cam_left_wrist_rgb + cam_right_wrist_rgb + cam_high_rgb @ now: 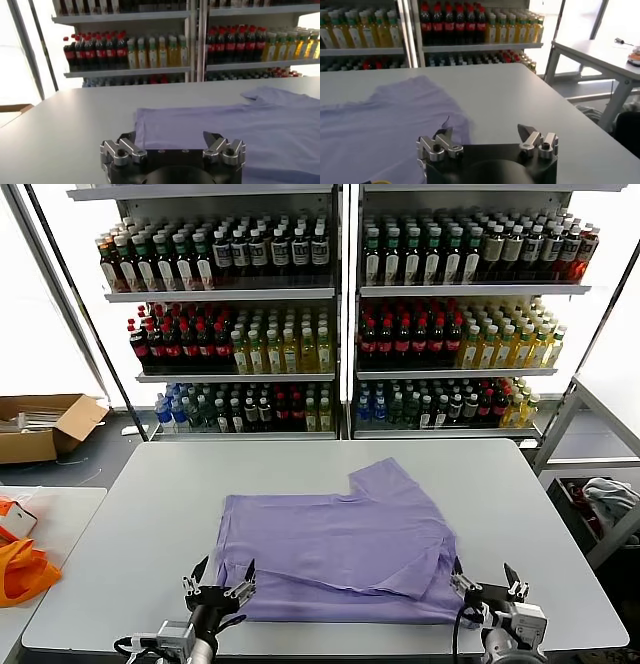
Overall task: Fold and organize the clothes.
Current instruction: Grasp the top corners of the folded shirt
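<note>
One lavender T-shirt [340,544] of the clothes lies partly folded on the grey table [150,504], plain side up, with a sleeve [385,479] pointing to the far side. My left gripper [220,576] hovers open at the shirt's near left corner with nothing between its fingers. In the left wrist view the same gripper [170,138] stands just short of the shirt's edge [225,125]. My right gripper [485,580] is open and empty at the near right corner. In the right wrist view this gripper [485,133] has one finger over the cloth [380,120] and the other over bare table.
Shelves of bottles [340,314] stand behind the table. At the left are a cardboard box [45,427] and a side table with bright orange fabric [25,569]. A metal frame table [590,434] and a bin of cloth [605,499] stand at the right.
</note>
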